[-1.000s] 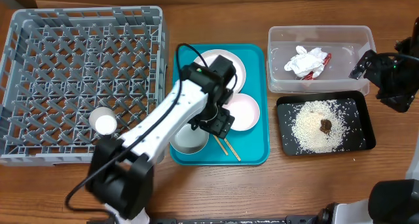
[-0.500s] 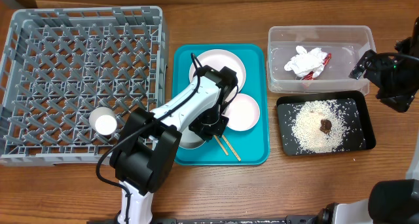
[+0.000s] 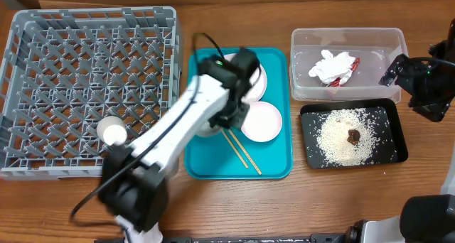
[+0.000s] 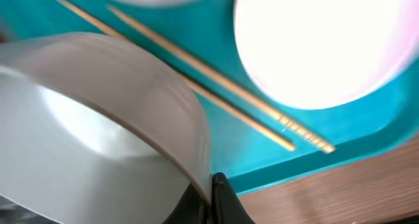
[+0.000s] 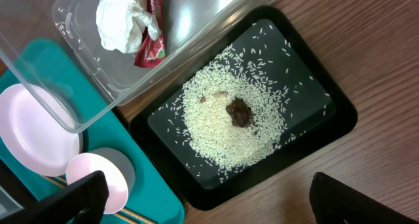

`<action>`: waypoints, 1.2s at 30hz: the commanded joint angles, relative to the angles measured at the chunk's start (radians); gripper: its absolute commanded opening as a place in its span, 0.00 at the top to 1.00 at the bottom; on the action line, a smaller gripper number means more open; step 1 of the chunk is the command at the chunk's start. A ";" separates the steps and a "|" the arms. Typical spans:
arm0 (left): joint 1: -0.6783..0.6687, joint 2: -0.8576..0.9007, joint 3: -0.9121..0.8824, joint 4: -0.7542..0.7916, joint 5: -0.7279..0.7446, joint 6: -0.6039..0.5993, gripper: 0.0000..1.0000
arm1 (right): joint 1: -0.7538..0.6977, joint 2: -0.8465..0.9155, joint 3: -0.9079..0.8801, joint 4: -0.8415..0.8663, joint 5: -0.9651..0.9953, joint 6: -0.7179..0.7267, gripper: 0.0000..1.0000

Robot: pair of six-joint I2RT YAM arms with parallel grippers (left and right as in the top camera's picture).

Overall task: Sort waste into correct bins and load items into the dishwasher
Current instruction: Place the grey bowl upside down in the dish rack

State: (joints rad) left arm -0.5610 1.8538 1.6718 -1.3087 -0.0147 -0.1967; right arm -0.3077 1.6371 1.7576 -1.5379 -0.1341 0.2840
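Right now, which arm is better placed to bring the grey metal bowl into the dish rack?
Left. Its jaws pinch the rim of the grey metal bowl over the teal tray, beside the dish rack. The right arm sits beyond the clear tub.

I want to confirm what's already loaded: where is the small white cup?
Overhead, the small white cup sits inside the grey dish rack on the left, near its robot-side wall.

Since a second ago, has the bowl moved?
Yes. The bowl, held in the left gripper, has left the tray's front-left corner, now bare overhead, moving away from the tray's near edge.
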 commanded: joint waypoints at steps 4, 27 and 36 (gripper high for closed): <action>0.182 -0.201 0.062 0.039 -0.009 0.058 0.96 | -0.002 -0.014 0.027 0.003 -0.006 0.001 0.00; 0.865 -0.016 0.060 0.048 1.089 0.616 0.96 | -0.002 -0.014 0.027 -0.001 -0.006 0.001 0.00; 0.888 0.142 0.060 0.050 1.112 0.650 0.96 | -0.002 -0.014 0.027 -0.004 -0.006 0.001 0.00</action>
State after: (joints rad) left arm 0.3088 1.9518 1.7248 -1.2598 1.0454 0.4057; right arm -0.3080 1.6371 1.7580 -1.5421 -0.1341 0.2840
